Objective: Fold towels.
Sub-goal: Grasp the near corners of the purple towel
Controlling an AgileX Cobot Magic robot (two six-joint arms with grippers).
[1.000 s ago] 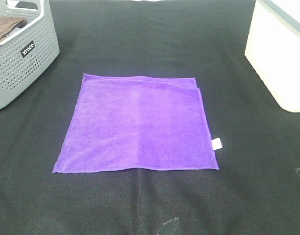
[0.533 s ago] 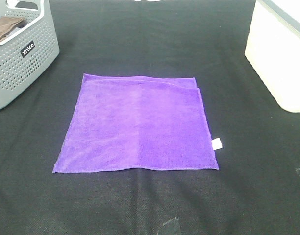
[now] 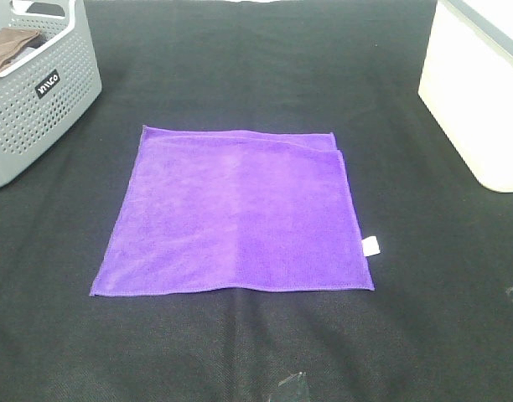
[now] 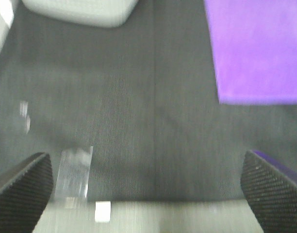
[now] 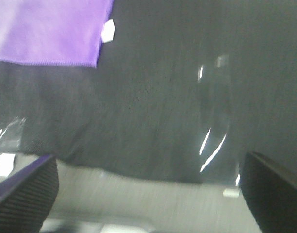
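Note:
A purple towel (image 3: 235, 213) lies flat in the middle of the black table, with a second layer showing along its far and right edges and a small white tag (image 3: 370, 246) at its right side. Neither gripper shows in the exterior high view. In the left wrist view my left gripper (image 4: 148, 194) is open and empty over bare black cloth, with a corner of the towel (image 4: 255, 48) ahead of it. In the right wrist view my right gripper (image 5: 151, 194) is open and empty, with the towel corner (image 5: 46, 29) and its tag (image 5: 108, 31) ahead of it.
A grey perforated basket (image 3: 38, 92) with a brown cloth (image 3: 9, 46) in it stands at the back left. A white bin (image 3: 483, 92) stands at the back right. Bits of clear tape (image 3: 292, 387) stick near the table's front edge.

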